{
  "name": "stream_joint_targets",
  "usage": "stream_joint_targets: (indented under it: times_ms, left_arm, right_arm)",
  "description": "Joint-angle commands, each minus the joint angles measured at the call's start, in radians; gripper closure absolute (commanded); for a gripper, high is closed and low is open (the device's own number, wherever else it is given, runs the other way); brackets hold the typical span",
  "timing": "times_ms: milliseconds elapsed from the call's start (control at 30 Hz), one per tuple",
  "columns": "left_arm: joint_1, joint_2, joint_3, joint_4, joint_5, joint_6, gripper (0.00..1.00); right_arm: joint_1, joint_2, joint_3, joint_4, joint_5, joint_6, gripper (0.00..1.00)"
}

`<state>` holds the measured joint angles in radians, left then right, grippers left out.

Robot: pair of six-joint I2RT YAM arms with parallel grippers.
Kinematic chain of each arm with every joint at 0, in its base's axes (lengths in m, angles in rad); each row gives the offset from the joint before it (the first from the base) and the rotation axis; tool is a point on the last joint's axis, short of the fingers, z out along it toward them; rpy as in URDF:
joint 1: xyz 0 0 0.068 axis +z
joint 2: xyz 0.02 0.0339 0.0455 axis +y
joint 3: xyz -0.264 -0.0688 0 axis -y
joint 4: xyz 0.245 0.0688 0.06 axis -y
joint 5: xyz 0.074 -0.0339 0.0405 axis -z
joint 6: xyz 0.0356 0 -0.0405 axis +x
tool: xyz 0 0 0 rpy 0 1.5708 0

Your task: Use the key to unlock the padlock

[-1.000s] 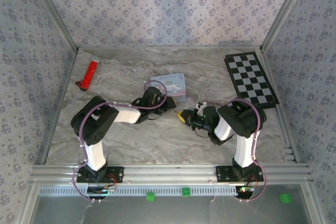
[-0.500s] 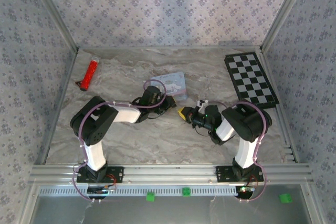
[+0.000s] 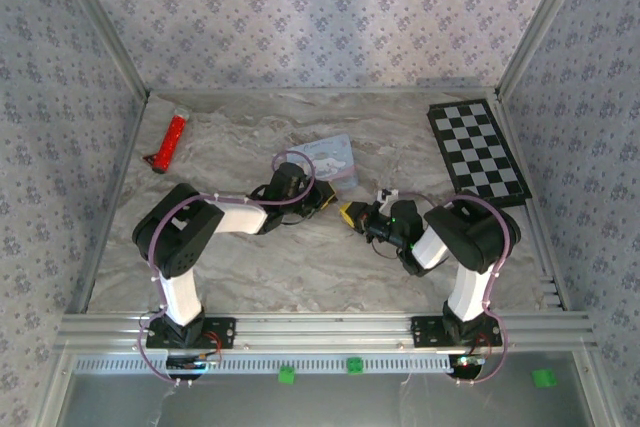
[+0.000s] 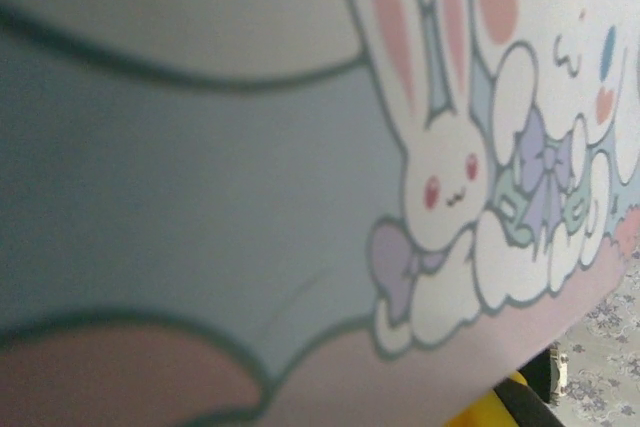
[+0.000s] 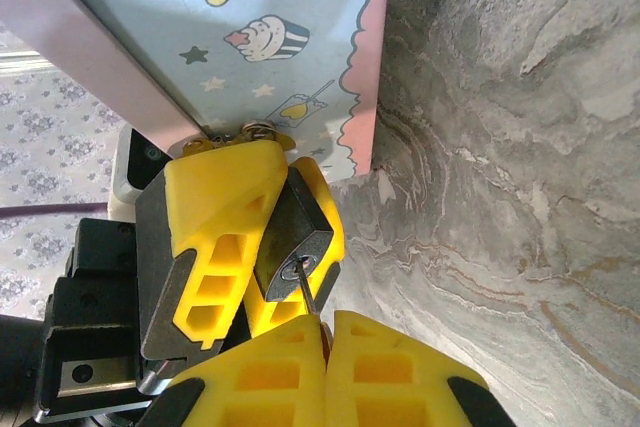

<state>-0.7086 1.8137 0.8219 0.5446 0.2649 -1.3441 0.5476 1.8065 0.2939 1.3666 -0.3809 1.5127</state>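
The padlock (image 5: 292, 242), a tiny black block, is clamped between the yellow fingers (image 5: 220, 192) of my left gripper (image 3: 324, 197), which is shut on it. Its keyhole faces my right gripper (image 5: 328, 325). That gripper is shut on the key (image 5: 310, 292), whose thin metal blade has its tip in the keyhole. In the top view my right gripper (image 3: 352, 214) meets the left one just below the pastel blue cartoon tin (image 3: 331, 160). The padlock's shackle is hidden against the tin's edge.
The tin (image 4: 250, 197) sits right in front of the left wrist camera, and its pink-edged side (image 5: 250, 27) rises behind the padlock. A red stick-like tool (image 3: 172, 139) lies at the far left. A checkerboard (image 3: 477, 150) lies at the far right on the marbled table (image 3: 300, 267).
The right gripper edged slightly up and toward the left gripper, its elbow shifting right. The left gripper turned a little, so a yellow finger now shows from above.
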Motion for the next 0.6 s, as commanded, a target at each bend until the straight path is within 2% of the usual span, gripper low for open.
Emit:
stream_joint_targets:
  times_ms: [0, 567]
  left_arm:
    - [-0.012, -0.033, 0.011, 0.031, 0.062, -0.051, 0.94]
    - [-0.032, -0.033, -0.004, 0.13, 0.046, -0.132, 0.95]
  right_arm:
    - [0.003, -0.025, -0.001, 0.026, 0.033, 0.023, 1.0]
    - [0.023, -0.055, -0.023, 0.025, 0.115, 0.051, 1.0]
